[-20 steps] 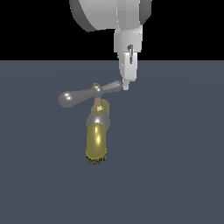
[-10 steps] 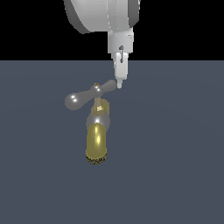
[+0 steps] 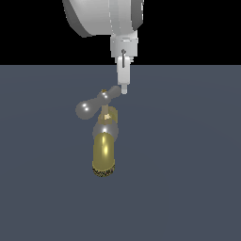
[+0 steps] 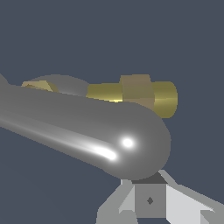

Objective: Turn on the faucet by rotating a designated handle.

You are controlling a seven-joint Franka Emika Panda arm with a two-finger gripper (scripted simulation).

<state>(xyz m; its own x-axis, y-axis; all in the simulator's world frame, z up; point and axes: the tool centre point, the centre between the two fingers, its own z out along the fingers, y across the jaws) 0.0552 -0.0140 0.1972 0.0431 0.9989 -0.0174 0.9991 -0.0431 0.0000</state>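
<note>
The slim silver-grey crossbar handle (image 3: 98, 102) of the golden-brass faucet (image 3: 104, 146) is pressed by the fingers (image 3: 124, 89); their opening cannot be told; further sideways pushing is judged needed.

Glossy silver handle (image 3: 96, 101), brassy faucet (image 3: 104, 150)

Both renders are evenly and rather dimly lit, with a flat slate-grey floor (image 3: 188, 179) that carries no cast shadows and a pure black band above it in the exterior view. Small sharp white glints sit on the handle (image 3: 89, 109), on its bulb at about 10 o'clock from the golden faucet (image 3: 104, 153), whose spout shows a soft vertical sheen. In the wrist view the handle (image 4: 87, 131) crosses the left and middle of the frame with one bright streak, edges crisp, no blur or lens distortion.
</note>
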